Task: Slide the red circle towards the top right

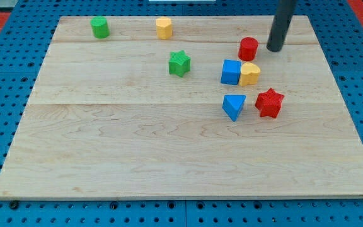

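1. My tip [274, 48] is sitting just to the right of the red circle [248, 48], near the top right of the table [106, 157]; whether the two are touching is hard to tell.
2. There is no gripper here, only the rod, so nothing is being spread or pinched.
3. The step in hand is looking like the approach: the tip is standing on the wrong side for a push towards the top right.
4. The next move is calling for going round to the circle's lower left, keeping clear of the blue cube [230, 72] and yellow heart [250, 74] just below.
5. The rod's upper part is being cut off by the view's top.
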`<state>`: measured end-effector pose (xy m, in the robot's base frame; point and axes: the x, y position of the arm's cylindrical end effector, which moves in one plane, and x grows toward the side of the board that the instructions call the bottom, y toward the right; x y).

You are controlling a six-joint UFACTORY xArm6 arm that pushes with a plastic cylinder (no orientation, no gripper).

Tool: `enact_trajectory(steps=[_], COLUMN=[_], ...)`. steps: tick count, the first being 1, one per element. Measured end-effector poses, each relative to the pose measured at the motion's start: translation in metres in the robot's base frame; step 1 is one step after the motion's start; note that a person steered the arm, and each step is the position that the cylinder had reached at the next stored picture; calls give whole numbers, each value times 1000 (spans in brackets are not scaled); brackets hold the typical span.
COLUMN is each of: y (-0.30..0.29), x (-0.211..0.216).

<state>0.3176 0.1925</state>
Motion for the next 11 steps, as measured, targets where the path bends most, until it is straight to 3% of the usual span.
enact_trajectory(steps=[1, 2, 3, 4, 5, 6, 8, 11], y=[-21, -83, -87, -57, -53, -26, -24, -20], x=[23, 20, -11, -36, 0, -5, -43, -42])
